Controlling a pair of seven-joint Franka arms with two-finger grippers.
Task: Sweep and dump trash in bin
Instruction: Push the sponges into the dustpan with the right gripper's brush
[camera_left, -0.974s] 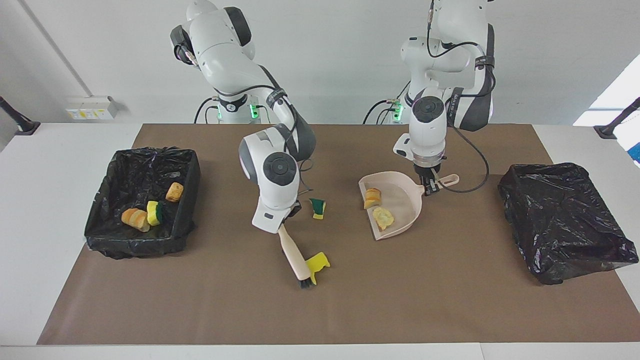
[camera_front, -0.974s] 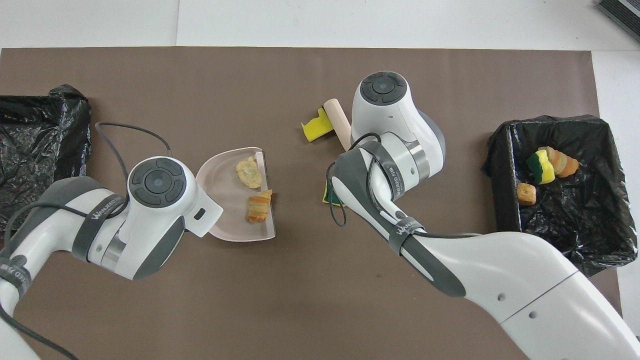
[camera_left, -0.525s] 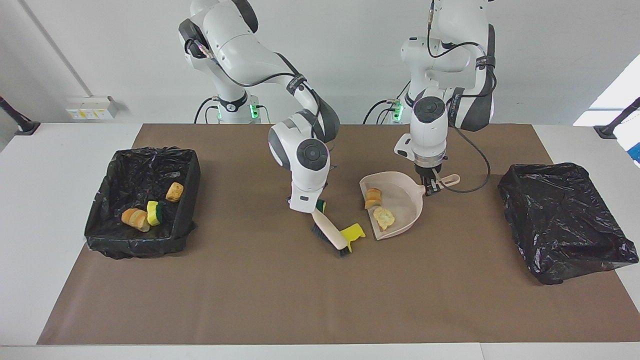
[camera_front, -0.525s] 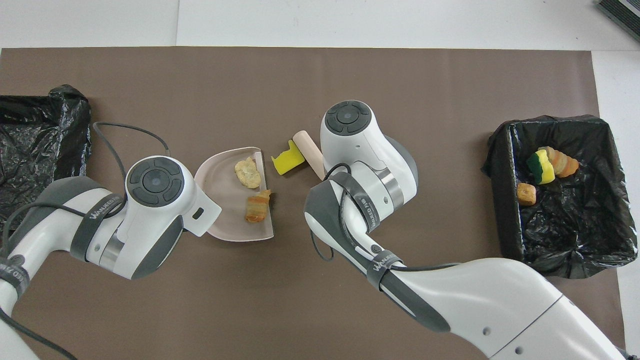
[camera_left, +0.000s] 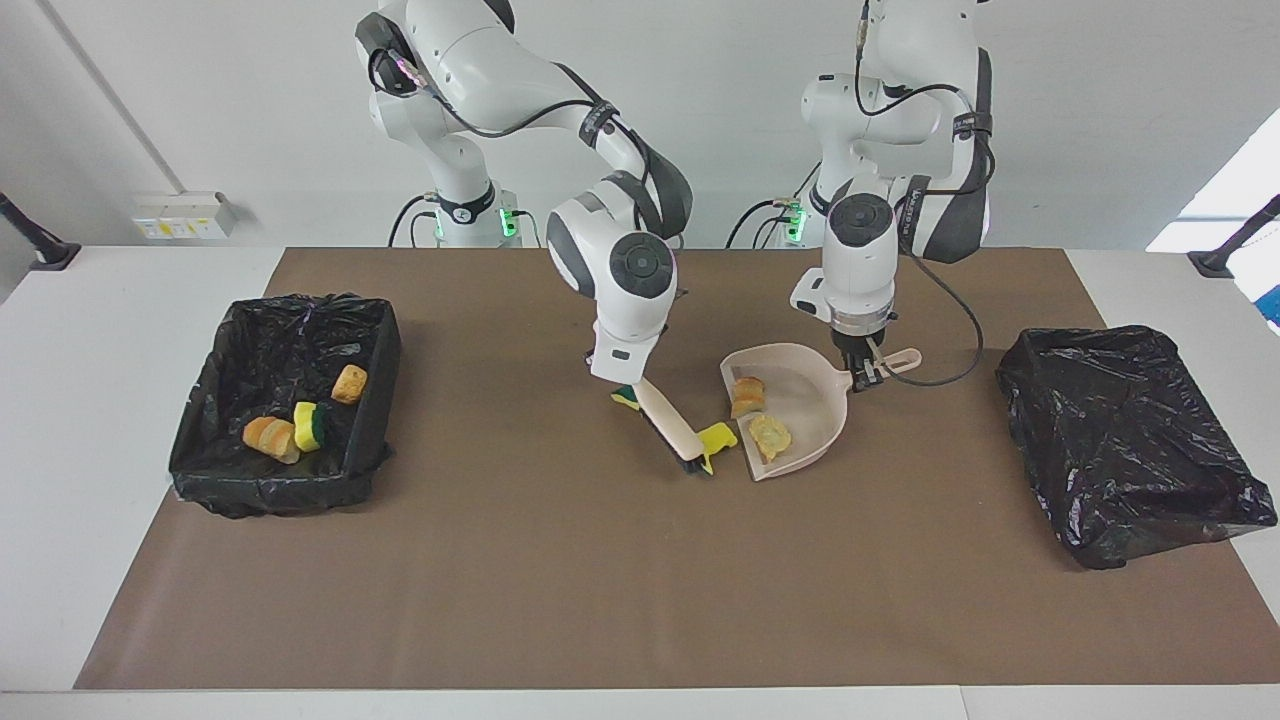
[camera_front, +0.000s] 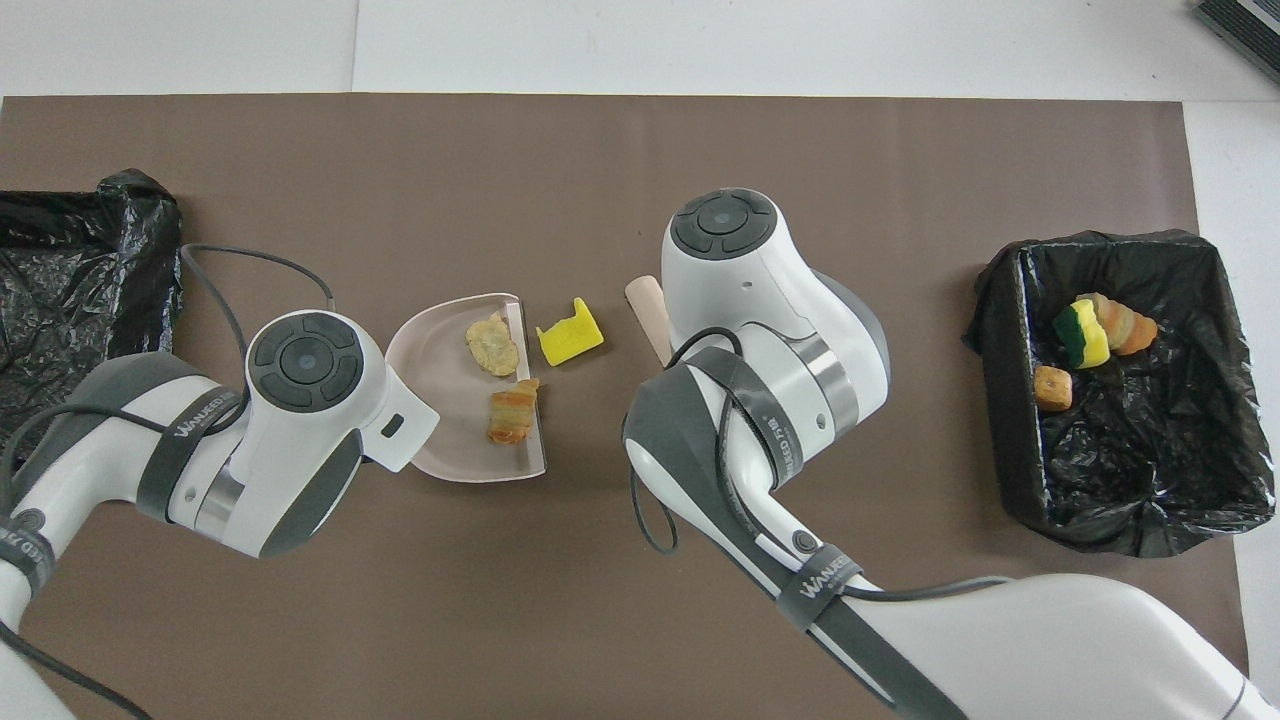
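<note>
My right gripper (camera_left: 632, 386) is shut on the beige brush (camera_left: 663, 421), which is lifted above the mat with its black bristles clear of a yellow sponge bit (camera_left: 718, 437) at the dustpan's mouth. A green-and-yellow wedge (camera_left: 626, 398) peeks out under that gripper. My left gripper (camera_left: 862, 377) is shut on the handle of the beige dustpan (camera_left: 812, 405), which holds a bread chunk (camera_left: 745, 395) and a pale yellow scrap (camera_left: 768, 435). From overhead I see the brush handle (camera_front: 645, 305), sponge bit (camera_front: 570, 335) and dustpan (camera_front: 440, 440). The black-lined bin (camera_left: 285, 330) at the right arm's end holds three scraps.
A second black-lined bin (camera_left: 1125, 440) sits at the left arm's end of the table, also visible in the overhead view as the bin (camera_front: 80, 270). A brown mat (camera_left: 600, 580) covers the table. The left arm's cable (camera_left: 950, 340) loops beside the dustpan handle.
The right arm swung the brush toward the dustpan, pushing the yellow sponge bit along the mat up to the pan's mouth. The left gripper and dustpan barely moved.
</note>
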